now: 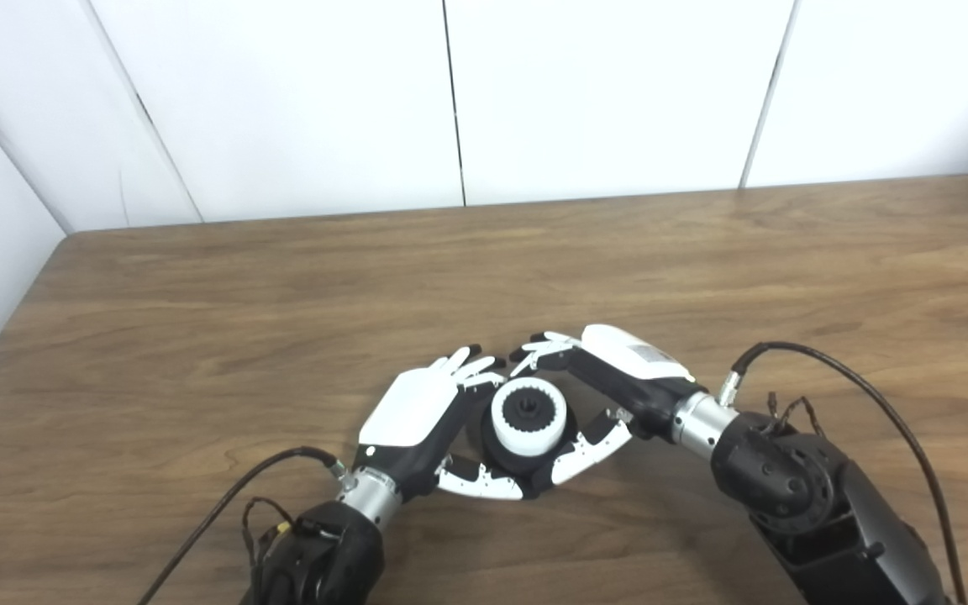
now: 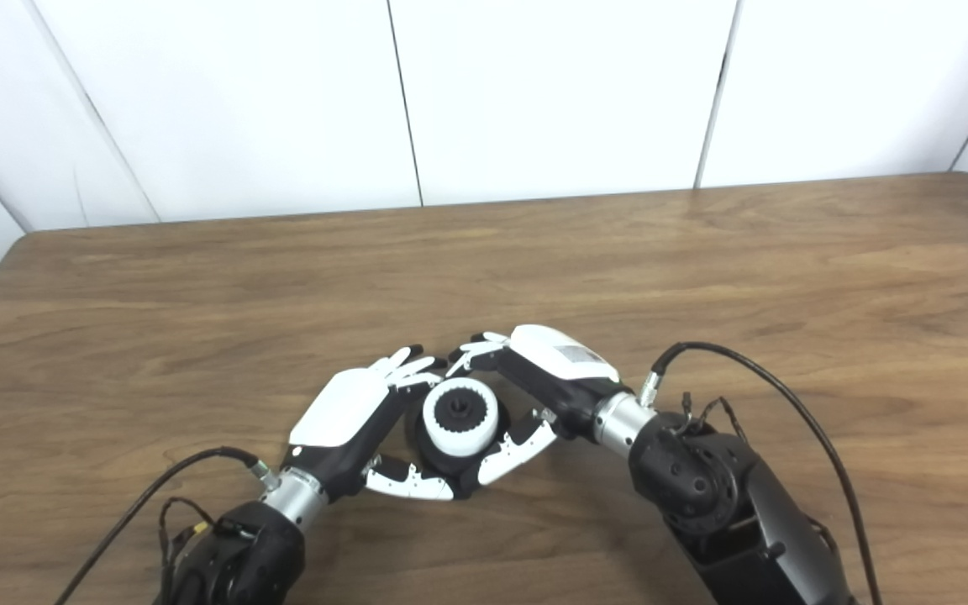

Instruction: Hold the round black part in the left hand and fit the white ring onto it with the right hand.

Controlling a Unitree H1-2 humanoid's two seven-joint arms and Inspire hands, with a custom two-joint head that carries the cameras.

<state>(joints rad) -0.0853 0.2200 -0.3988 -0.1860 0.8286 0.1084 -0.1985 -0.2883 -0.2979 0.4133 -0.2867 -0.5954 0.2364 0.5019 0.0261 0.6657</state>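
Between both hands, white ring (image 1: 529, 418) sits on black part (image 1: 507, 455); left hand (image 1: 425, 420) and right hand (image 1: 610, 382) fingers clamp it.

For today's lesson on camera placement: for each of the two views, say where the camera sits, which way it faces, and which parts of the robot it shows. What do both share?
Left eye view: head camera, looking down at the table; both arms enter from below.
Right eye view: beside it, slightly rightward; same downward look.
Shared: left hand and right hand around the white ring on the round black part.
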